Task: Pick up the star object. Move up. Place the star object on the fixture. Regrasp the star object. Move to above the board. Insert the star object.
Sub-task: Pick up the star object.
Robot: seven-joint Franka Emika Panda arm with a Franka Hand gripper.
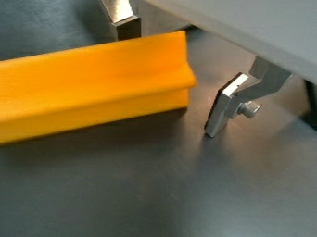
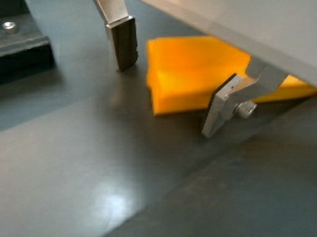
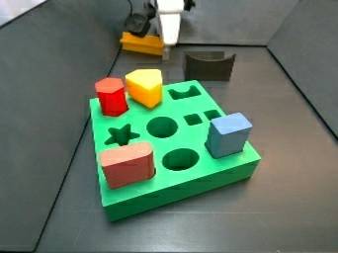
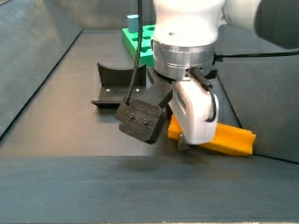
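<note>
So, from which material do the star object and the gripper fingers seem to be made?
The star object, lying on the floor between the open fingers of the gripper, looks like orange-yellow plastic: even colour, smooth matte faces, ridges along its length. The fingers look like bare metal, probably steel or aluminium: flat silver plates with a dull sheen and a visible screw, and dark pads, perhaps rubber.

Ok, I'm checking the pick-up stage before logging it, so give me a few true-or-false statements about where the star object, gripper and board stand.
1. The star object lies on its side on the floor. True.
2. The gripper is shut on the star object and has lifted it. False: its fingers stand apart on either side of the piece, which rests on the floor.
3. The star-shaped hole in the board is empty. True.
4. The fixture holds the star object. False: its notch is empty.
5. A red block stands on the board. True.
</note>
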